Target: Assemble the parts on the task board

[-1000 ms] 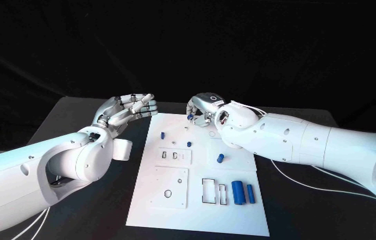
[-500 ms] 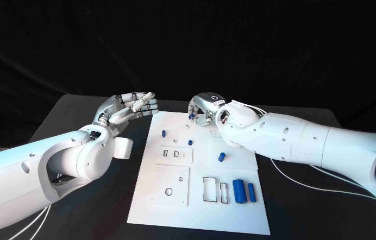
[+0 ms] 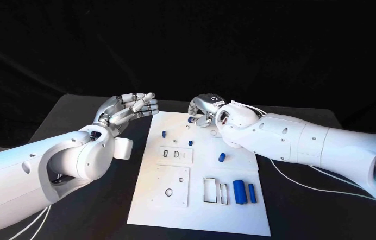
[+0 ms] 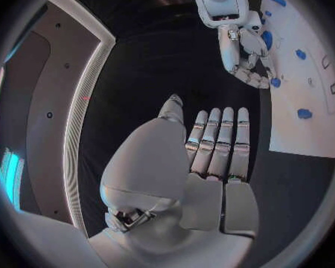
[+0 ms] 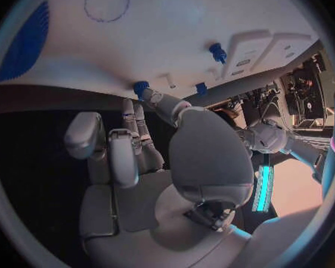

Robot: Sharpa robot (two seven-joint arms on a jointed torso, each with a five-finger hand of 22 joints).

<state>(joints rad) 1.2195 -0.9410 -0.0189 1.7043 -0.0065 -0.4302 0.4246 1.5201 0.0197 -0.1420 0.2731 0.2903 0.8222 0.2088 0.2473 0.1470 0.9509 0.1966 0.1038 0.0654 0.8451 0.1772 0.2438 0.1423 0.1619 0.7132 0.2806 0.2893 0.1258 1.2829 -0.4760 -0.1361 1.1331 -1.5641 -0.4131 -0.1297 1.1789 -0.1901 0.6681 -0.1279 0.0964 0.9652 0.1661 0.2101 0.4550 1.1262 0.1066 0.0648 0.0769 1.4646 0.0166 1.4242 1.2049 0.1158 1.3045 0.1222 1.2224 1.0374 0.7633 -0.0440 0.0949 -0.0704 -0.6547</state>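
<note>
Black table (image 3: 78,120), dark backdrop behind. White task board (image 3: 200,196) lies centered on it, blue parts (image 3: 239,191) scattered on top. My right hand (image 3: 205,109) is letting go of a small blue part (image 3: 191,119) at the board's far edge. My left hand (image 3: 129,108) hovers beside the board's far-left corner, fingers straight, together, holding nothing.

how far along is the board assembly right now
Early. Two small blue parts stand at the task board's far end. The right robot hand is letting go of a small blue part at the far edge. The left robot hand holds nothing. A loose piece and two blue cylinders remain lying loose.
</note>
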